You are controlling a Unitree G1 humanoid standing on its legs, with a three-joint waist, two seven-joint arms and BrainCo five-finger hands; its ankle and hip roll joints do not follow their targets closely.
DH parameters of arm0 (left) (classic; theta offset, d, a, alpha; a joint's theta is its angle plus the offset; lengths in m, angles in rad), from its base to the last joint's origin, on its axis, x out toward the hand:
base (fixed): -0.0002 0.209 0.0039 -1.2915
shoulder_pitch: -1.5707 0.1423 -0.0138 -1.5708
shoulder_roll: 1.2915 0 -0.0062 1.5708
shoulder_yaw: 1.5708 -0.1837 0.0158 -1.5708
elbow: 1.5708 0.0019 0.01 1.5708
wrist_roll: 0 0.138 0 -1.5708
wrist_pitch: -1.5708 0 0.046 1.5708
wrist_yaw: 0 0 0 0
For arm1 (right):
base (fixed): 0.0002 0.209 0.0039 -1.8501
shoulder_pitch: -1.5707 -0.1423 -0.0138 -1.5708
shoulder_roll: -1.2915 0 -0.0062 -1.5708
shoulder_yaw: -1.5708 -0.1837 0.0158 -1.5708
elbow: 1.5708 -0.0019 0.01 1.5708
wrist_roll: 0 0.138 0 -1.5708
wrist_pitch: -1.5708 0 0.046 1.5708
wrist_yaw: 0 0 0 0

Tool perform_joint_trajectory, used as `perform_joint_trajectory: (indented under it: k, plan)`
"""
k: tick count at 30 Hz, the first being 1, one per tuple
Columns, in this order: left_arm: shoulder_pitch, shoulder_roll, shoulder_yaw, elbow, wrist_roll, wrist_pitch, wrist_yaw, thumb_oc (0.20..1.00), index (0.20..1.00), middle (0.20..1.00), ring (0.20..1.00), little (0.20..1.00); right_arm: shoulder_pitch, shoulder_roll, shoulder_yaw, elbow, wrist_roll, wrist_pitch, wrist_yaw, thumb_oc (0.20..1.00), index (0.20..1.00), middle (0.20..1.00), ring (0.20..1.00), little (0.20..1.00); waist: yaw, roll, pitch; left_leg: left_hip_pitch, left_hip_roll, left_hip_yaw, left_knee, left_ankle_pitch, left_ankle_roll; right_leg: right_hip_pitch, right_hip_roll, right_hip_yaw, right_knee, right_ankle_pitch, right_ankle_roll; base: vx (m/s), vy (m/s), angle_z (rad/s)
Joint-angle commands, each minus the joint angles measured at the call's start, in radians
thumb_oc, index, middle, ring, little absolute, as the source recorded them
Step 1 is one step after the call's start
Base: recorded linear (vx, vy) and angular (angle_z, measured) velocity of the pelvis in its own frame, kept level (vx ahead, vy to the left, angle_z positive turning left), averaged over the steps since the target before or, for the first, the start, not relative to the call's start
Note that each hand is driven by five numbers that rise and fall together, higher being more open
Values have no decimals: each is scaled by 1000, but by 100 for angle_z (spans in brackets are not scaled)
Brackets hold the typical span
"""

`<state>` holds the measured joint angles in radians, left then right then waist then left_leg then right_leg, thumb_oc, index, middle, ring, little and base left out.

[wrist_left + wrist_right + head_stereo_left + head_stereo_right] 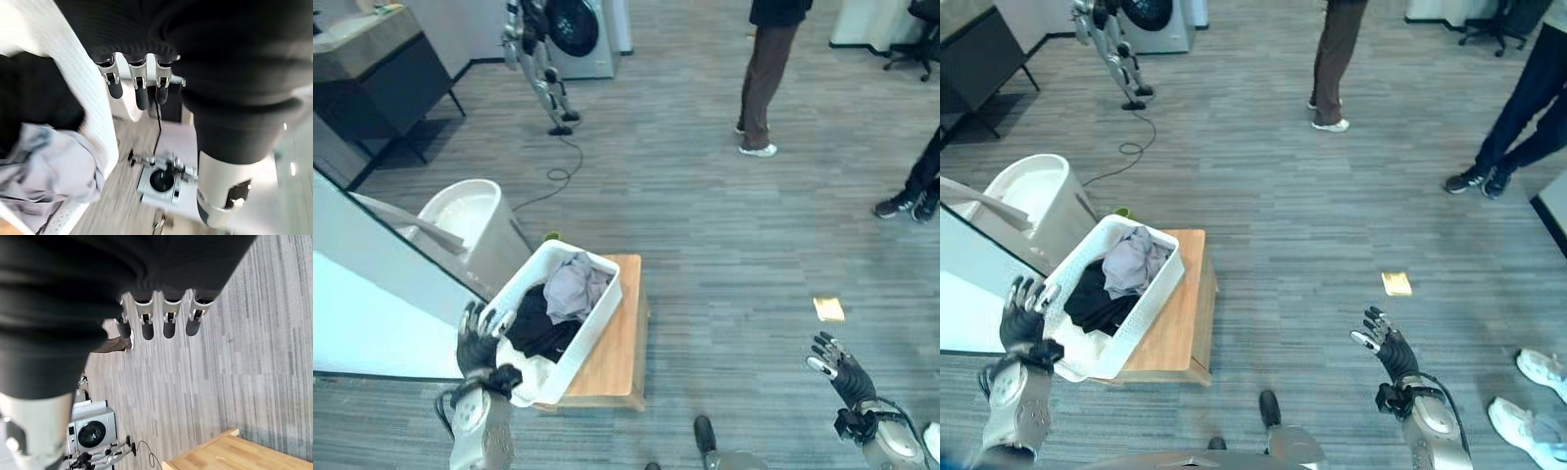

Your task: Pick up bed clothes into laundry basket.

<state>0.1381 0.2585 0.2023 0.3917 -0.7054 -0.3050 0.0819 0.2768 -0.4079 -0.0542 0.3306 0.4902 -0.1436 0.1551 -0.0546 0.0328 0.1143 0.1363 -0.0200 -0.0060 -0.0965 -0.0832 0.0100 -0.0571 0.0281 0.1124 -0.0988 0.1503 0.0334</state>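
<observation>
A white laundry basket [594, 331] stands on a low wooden table [614, 360]. Inside it a grey cloth [574, 286] lies on top of a black cloth [537, 330]; the grey cloth [49, 169] and the basket wall [93, 110] also show in the left wrist view. My left hand [477, 343] is open at the basket's near left corner, its fingers [142, 93] straight and holding nothing. My right hand [838, 369] is raised over the floor at the lower right, open and empty, with straight fingers [168, 323].
A white partition runs along the left, with a white tub [465, 211] behind the basket. A person [766, 69] stands on the far floor, and another person's shoes [906, 203] show at the right. A yellow item [828, 308] lies on the floor.
</observation>
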Motion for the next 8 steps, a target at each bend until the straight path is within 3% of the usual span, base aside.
perform_joint_trajectory:
  k: [1, 8]
  plan:
    - [-70, 61, -31, 3, -30, -58, -67, 1000, 1000, 1000, 1000, 1000, 9, 4, 16, -9, 37, -58, -16, 1000, 1000, 1000, 1000, 1000, -3, -32, -67, -65, -12, -44, 10, 68, -4, 20, -82, 31, 130, -148, 83, -1, -24, 20]
    - [31, -17, -165, -12, 44, -11, -100, 1000, 1000, 1000, 1000, 1000, -2, 77, 86, 7, 105, -58, -15, 1000, 1000, 1000, 1000, 1000, 40, -30, -74, -68, -24, -102, 38, 64, 9, 53, -95, -19, 140, -173, 74, -24, -40, 23]
